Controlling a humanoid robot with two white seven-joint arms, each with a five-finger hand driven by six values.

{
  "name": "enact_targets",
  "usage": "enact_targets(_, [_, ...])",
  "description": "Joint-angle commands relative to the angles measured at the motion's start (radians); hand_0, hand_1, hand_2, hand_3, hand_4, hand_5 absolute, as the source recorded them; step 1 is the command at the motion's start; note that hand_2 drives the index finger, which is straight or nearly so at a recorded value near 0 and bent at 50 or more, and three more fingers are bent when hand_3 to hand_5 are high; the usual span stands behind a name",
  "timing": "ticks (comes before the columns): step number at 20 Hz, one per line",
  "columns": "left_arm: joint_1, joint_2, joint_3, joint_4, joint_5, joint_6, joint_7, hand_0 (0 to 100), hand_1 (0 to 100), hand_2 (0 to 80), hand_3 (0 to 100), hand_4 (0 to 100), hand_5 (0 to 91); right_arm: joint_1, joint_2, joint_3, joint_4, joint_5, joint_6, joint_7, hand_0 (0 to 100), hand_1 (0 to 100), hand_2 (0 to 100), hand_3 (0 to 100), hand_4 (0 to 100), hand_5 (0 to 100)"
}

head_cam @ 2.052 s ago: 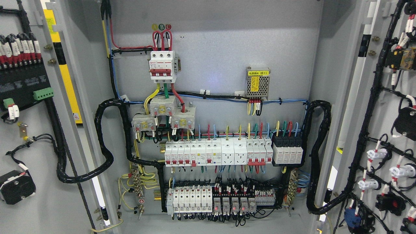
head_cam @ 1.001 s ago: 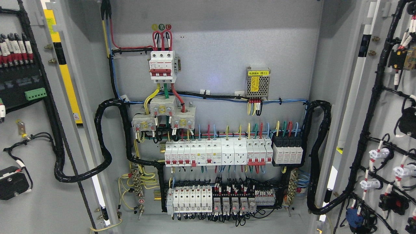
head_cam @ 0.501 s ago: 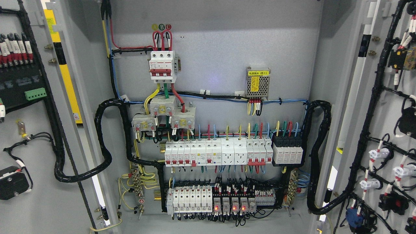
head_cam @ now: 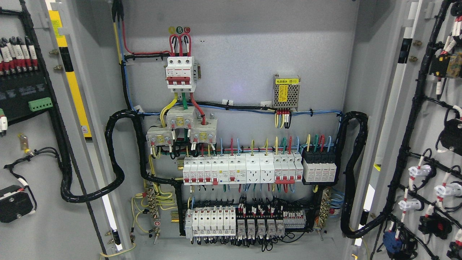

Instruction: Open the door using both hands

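Two doors swung wide, no hand in view.
The left door (head_cam: 32, 224) and right door (head_cam: 429, 119) stand open beside the cabinet's breaker rows (head_cam: 238, 171); neither hand's state can be told. Pushing farther could strain the black cable looms (head_cam: 112, 159) bridging the hinges, or let a door swing back.

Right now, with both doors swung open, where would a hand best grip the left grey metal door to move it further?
On the left grey metal door, its free outer edge, out of view to the left, approached from the front; the inner face is crowded with black wiring harness. No hand is in view.
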Motion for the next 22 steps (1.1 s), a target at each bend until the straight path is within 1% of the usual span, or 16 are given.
enact_targets(1, [0.083,-0.107,-0.08,-0.163,-0.045,-0.009,0.003,0,13,19.9,36,18,0.0,-0.015,-0.008,0.115,-0.001,0.002,0.001,0.001,21,7,0,0,0,0])
enact_targets(2, [0.093,-0.137,-0.103,-0.171,-0.091,-0.023,0.003,0,12,18.8,36,17,0.0,-0.015,-0.008,0.143,-0.001,0.004,0.001,0.001,21,7,0,0,0,0])
enact_targets(4, [0.1,-0.216,-0.161,-0.168,-0.223,-0.093,0.003,0,12,17.4,35,15,0.0,-0.017,-0.01,0.215,0.006,0.01,0.007,0.001,21,7,0,0,0,0])
enact_targets(6, [0.116,-0.305,-0.218,-0.149,-0.356,-0.155,0.002,0,12,15.9,34,13,0.0,-0.017,-0.027,0.301,0.038,0.013,0.01,0.001,21,7,0,0,0,0])
enact_targets(8, [0.133,-0.382,-0.267,-0.116,-0.442,-0.192,0.002,0,12,15.0,33,12,0.0,-0.014,-0.028,0.378,0.102,0.018,0.011,0.001,21,7,0,0,0,0])
enact_targets(9, [0.142,-0.385,-0.293,-0.091,-0.465,-0.213,0.002,0,12,14.6,33,11,0.0,-0.012,-0.027,0.411,0.145,0.018,0.011,0.002,21,7,0,0,0,0])
enact_targets(10, [0.149,-0.381,-0.331,-0.045,-0.473,-0.25,0.003,0,12,14.5,33,11,0.0,-0.012,-0.025,0.445,0.196,0.018,0.008,0.004,21,7,0,0,0,0])
enact_targets(11, [0.151,-0.379,-0.357,0.011,-0.475,-0.296,0.006,0,12,13.5,30,9,0.0,-0.012,-0.024,0.482,0.253,0.018,0.005,0.007,21,7,0,0,0,0])
enact_targets(12, [0.152,-0.379,-0.37,0.074,-0.476,-0.342,0.006,0,12,11.7,25,6,0.0,-0.012,-0.022,0.513,0.303,0.018,0.004,0.01,21,7,0,0,0,0])
enact_targets(13, [0.153,-0.379,-0.381,0.132,-0.476,-0.377,0.011,0,12,10.6,23,5,0.0,-0.012,-0.019,0.539,0.352,0.018,0.002,0.011,21,7,0,0,0,0])
enact_targets(15, [0.151,-0.382,-0.387,0.221,-0.476,-0.391,0.014,0,12,9.1,19,3,0.0,-0.012,-0.019,0.585,0.46,0.019,0.001,0.013,21,7,0,0,0,0])
enact_targets(16, [0.148,-0.384,-0.387,0.267,-0.473,-0.394,0.018,0,11,8.9,18,2,0.0,-0.014,-0.017,0.602,0.519,0.021,0.001,0.013,21,7,0,0,0,0])
enact_targets(18, [0.136,-0.391,-0.385,0.372,-0.466,-0.414,0.028,0,11,7.2,13,0,0.0,-0.017,-0.014,0.629,0.633,0.019,0.001,0.015,21,7,0,0,0,0])
enact_targets(20, [0.105,-0.404,-0.376,0.487,-0.466,-0.434,0.031,0,11,6.2,9,0,0.0,-0.021,0.015,0.646,0.754,0.016,0.001,0.011,21,7,0,0,0,0])
enact_targets(22, [0.081,-0.419,-0.375,0.594,-0.466,-0.44,0.031,0,10,5.6,7,0,0.0,-0.023,0.047,0.646,0.857,0.015,0.001,0.013,21,7,0,0,0,0])
